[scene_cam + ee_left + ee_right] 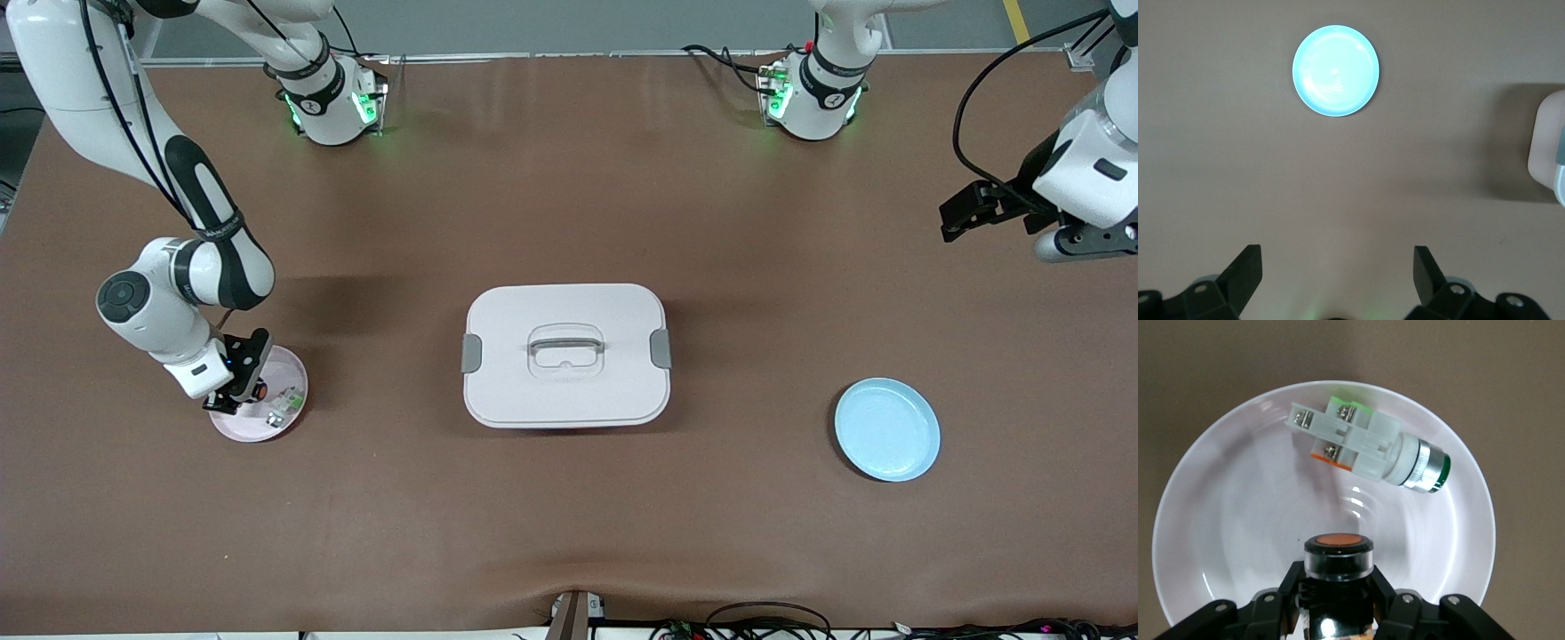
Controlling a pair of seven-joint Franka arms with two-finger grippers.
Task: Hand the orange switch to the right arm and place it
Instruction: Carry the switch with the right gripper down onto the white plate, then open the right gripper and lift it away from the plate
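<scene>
The orange switch (pixel 1339 555) sits between the fingers of my right gripper (pixel 1338 587), orange cap clear of the jaws, so the black body is what the jaws are clamped on. I judge that grip deliberate: holding the body leaves the cap end free and lets me set the part down end-first. In the front view the switch (pixel 261 389) is just over the pink plate (pixel 298 369) at the right arm's end of the table, with the right gripper (pixel 238 391) low above the plate's rim. From here I can't tell whether the switch already touches the plate or hangs just clear of it.

A second switch, whitish with a green end (pixel 1368 447), lies on its side in the same plate (pixel 1218 520), close to the orange one but not touching it. I'd mind that gap when letting go.

The handover looks done to me, with only the placing left. My left gripper (pixel 1338 273) is up in the air at the left arm's end of the table, jaws spread wide and holding nothing; that arm is still moving slowly. The blue plate (pixel 887 429) lies bare below it. A closed white box with a handle (pixel 566 355) sits mid-table between the two plates.
</scene>
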